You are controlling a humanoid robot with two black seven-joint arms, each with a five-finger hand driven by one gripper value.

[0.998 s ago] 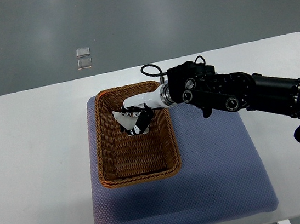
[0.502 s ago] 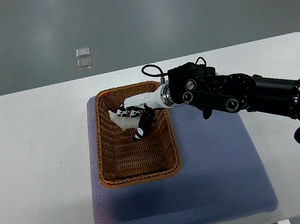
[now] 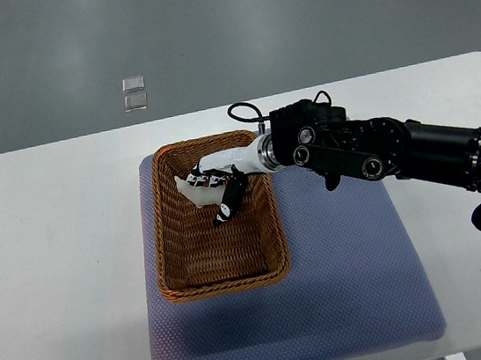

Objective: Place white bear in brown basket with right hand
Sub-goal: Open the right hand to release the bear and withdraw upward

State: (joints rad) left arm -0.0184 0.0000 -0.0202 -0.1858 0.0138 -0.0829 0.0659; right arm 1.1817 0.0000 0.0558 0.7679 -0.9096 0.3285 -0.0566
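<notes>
White bear [image 3: 191,191] | inside brown basket [image 3: 187,276] | right hand [image 3: 215,186] clamped on it, reaching in

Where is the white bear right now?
In the top view, the white bear sits inside the brown basket, at its far end, directly under the right hand.

The basket [image 3: 216,214] sits on the left half of the mat [image 3: 343,282], which lies on the table [image 3: 56,258]. The right hand [image 3: 215,188] reaches in from the right over the basket's far end, the bear [image 3: 190,189] just under it inside the basket.
</notes>
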